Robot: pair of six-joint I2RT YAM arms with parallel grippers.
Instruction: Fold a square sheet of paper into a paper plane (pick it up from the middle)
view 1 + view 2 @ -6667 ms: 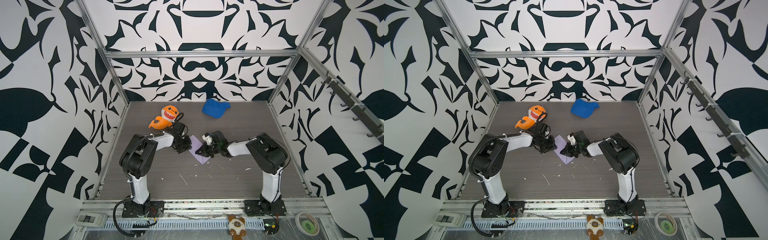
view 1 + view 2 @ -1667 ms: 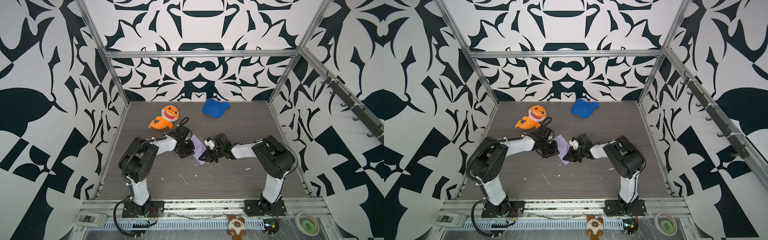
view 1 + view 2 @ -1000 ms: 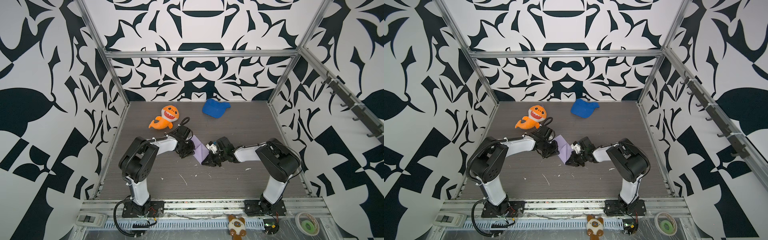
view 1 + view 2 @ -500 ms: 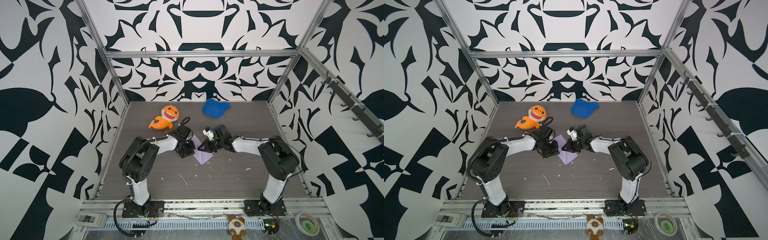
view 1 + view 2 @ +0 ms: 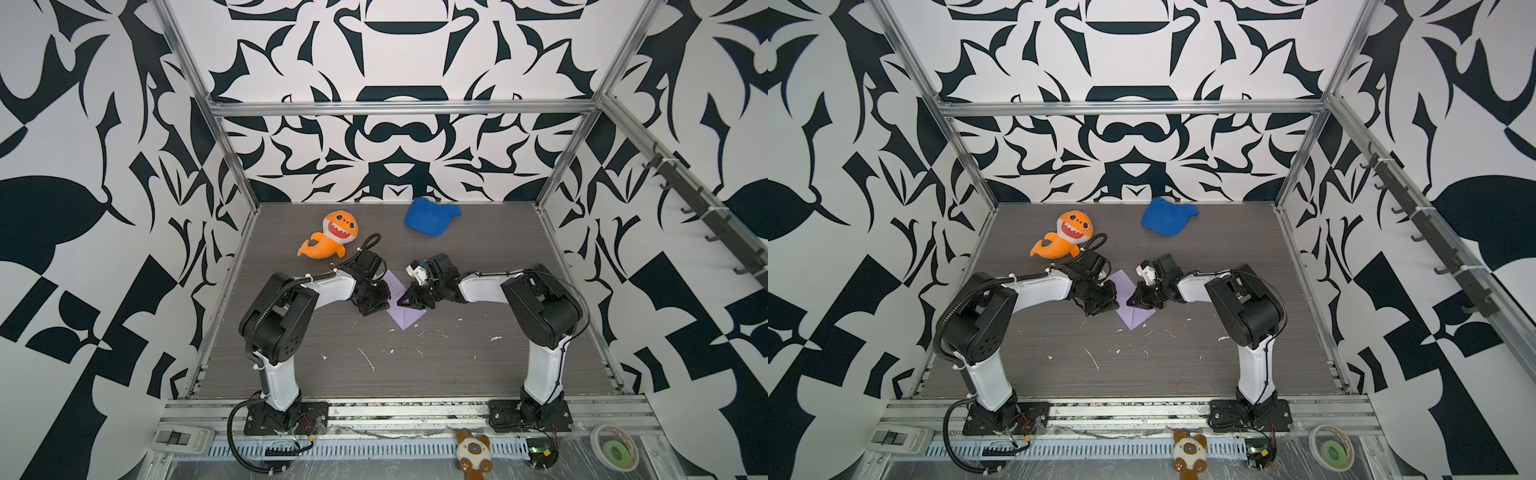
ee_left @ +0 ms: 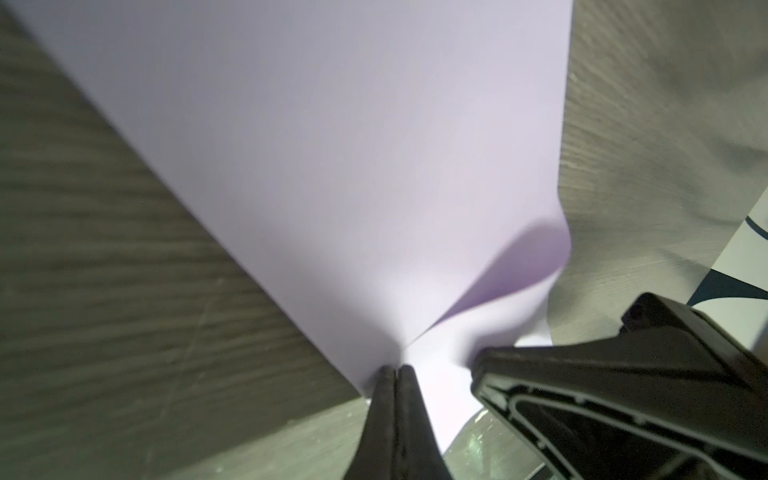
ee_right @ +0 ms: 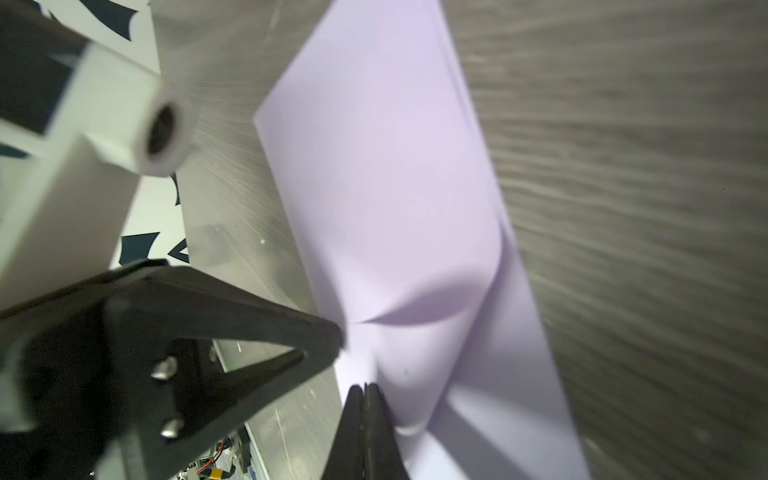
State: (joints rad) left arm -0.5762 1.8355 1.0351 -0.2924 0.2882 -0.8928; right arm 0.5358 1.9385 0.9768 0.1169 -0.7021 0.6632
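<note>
Centre frame: the square sheet of paper (image 5: 406, 316) lay partly folded — no dart yet. My left gripper (image 6: 397, 372) and right gripper (image 7: 365, 388) were pinched shut on it; wings not yet made.

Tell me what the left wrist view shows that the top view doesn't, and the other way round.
Only the left wrist view: the left gripper, jaws shut, tips at an edge of the lavender paper, where one layer curls up over a shadowed pocket. Only a top view: the orange plush shark, the blue cap, and the paper's whole pointed outline. Both views: the paper lying on the grey table, with the right gripper close beside the left.
</note>
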